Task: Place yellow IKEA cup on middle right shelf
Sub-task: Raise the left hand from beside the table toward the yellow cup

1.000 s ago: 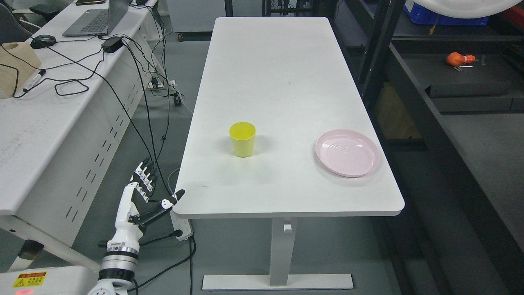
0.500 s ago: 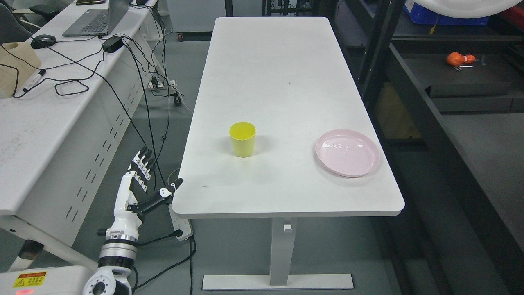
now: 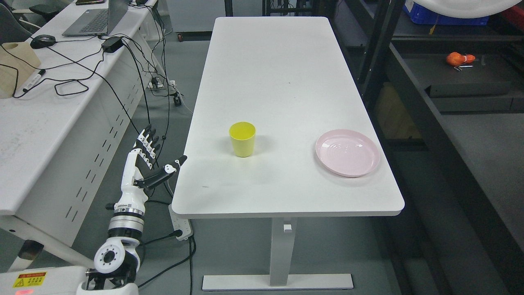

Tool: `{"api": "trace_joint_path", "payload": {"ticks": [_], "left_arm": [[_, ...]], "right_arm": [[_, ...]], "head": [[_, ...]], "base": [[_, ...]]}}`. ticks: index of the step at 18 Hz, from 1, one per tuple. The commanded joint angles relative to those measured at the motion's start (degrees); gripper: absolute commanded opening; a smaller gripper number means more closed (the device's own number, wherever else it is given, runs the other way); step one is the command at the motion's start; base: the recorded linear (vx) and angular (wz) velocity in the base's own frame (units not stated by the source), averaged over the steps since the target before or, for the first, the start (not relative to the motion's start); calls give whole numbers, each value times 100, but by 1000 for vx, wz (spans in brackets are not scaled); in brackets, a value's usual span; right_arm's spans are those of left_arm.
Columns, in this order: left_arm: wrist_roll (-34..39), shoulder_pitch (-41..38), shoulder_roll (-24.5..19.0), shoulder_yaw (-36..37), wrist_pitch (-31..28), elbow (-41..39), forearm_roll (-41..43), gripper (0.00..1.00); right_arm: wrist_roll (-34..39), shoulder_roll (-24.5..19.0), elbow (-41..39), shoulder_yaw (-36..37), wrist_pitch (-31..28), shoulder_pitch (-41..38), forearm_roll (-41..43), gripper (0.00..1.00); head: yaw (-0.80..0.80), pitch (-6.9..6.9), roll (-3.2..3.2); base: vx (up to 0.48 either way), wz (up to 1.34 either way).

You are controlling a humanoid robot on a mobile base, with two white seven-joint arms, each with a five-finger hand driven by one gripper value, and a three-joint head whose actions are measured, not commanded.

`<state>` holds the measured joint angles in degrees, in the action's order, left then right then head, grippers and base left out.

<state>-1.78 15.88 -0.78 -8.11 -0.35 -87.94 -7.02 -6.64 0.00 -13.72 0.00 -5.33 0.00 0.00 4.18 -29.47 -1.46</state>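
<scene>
You're looking at a yellow cup (image 3: 242,139) that reads as smooth plastic with a soft, nearly matt skin. The pink plate (image 3: 347,153) beside it looks like plastic too, but glossier: you can see light glinting off its ridged rim. The desk (image 3: 270,82) has a smooth, matt white laminate top on a painted metal leg. Your left hand (image 3: 143,164) shows glossy white plastic shells, black joints along the fingers (image 3: 148,141) and a bright metal ring at the wrist. The shelf (image 3: 483,135) on your right looks like dark, matt metal, and the floor (image 3: 229,254) is dull grey.
</scene>
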Motion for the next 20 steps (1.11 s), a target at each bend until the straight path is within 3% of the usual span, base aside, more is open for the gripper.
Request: {"api": "trace_joint_path", "payload": {"ticks": [1, 14, 20], "left_arm": [[2, 749, -22, 345, 106, 1717, 8, 99], [-6, 2304, -22, 214, 97, 4125, -651, 99], [-120, 2763, -22, 686, 88, 4575, -634, 99]], "right_arm": [[-4, 100, 0, -97, -3, -79, 141, 99], [-4, 100, 0, -97, -3, -79, 141, 99], [-4, 100, -8, -97, -3, -79, 141, 99]], "head": [[0, 0, 0], [0, 0, 0], [0, 0, 0]], "base": [[0, 0], [0, 0], [0, 0]]}}
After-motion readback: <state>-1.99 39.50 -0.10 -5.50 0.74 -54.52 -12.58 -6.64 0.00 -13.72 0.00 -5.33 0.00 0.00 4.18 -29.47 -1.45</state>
